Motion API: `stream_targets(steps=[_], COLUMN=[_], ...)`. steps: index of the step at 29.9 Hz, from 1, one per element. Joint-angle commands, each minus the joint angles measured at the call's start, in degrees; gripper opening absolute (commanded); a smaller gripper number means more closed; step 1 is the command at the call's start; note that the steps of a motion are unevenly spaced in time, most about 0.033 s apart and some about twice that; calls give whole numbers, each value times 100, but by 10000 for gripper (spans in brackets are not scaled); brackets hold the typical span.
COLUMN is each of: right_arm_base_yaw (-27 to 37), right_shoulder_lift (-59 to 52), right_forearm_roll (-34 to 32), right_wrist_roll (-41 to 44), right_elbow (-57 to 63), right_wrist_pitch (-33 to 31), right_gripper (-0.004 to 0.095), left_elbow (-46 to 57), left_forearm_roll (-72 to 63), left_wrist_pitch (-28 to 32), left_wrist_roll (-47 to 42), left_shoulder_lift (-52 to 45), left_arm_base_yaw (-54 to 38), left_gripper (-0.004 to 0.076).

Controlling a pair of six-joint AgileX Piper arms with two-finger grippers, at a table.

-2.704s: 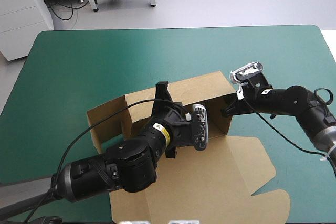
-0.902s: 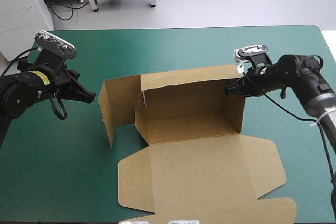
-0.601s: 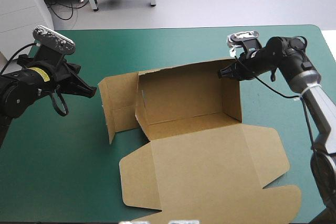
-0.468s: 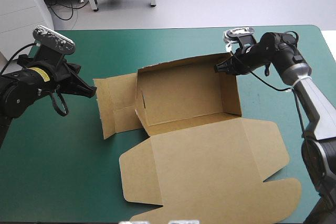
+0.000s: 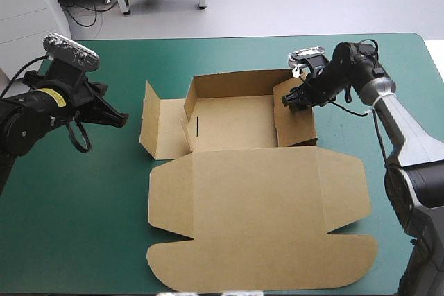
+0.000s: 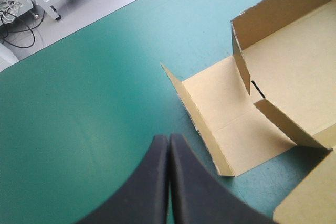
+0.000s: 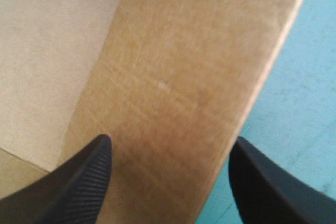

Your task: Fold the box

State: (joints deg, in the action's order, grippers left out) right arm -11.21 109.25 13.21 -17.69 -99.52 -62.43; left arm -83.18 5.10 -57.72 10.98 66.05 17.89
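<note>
L arm (image 5: 28, 119): bulky black housings, yellow label band (image 5: 48, 99) near wrist. R arm (image 5: 401, 129): black wrist links, grey tube sect. behind. L pincer (image 6: 168, 139): smooth matte black fins. R pincer (image 7: 170, 141): fingers (image 7: 84, 182) w/ fine ribbed pads.

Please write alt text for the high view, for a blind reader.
A brown box sits half folded on the teal-green table: walls raised, left flap spread out, lid flat toward the near edge. The right gripper is at its right wall; the left gripper hangs apart.
</note>
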Motion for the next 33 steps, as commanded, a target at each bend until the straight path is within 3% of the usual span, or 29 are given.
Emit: stream_targets(steps=[1,7,16,26,33], right_arm_base_yaw=[4,4,4,4,4], right_shoulder_lift=[-332,-556,-1165,-1116,-697], right_forearm_roll=[38,-22,-386,-590,-286], right_wrist_roll=[-81,31,793,1362,1570], right_elbow=[-229,-873,-1196,-1016,-991], right_wrist_pitch=[-142,-902,-904,-904,-904], right_gripper=[734,743,742,742,742], left_elbow=[-143,-143,-143,-143,-143], left_forearm_roll=[-32,-32,-32,4,28], left_wrist_pitch=[393,393,352,346,346], left_wrist_roll=[-48,-48,-48,-48,-48], left_shoulder_lift=[-118,-118,-118,-107,-107], left_arm_base_yaw=[1,1,1,1,1], left_gripper=[-25,-27,-27,-30,-31])
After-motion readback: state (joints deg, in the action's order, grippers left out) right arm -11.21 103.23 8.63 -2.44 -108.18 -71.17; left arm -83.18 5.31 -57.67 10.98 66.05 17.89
